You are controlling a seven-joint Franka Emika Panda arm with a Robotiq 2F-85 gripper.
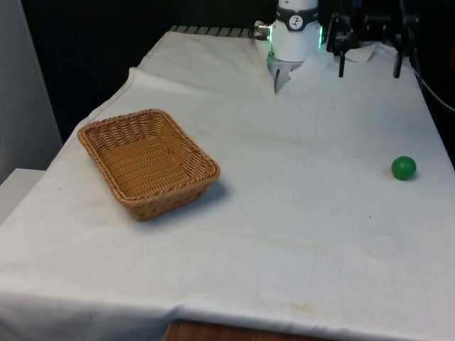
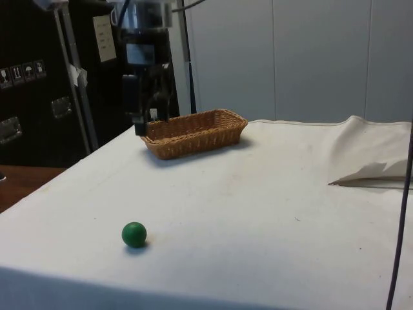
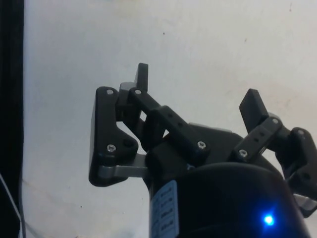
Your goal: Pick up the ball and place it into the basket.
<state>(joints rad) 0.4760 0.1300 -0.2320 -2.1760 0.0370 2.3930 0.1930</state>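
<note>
A small green ball rests on the white cloth at the front view's right, close to that table edge. A brown wicker basket stands empty at the front view's left. My black gripper hangs open above the cloth at the table's far end, well behind the ball and apart from it. Between its fingers there is nothing but bare cloth.
The arm's white base stands at the far end, with the cloth bunched around it. A raised fold of cloth lies near there. A black cable hangs by the table's corner. The table's side edge runs just beyond the ball.
</note>
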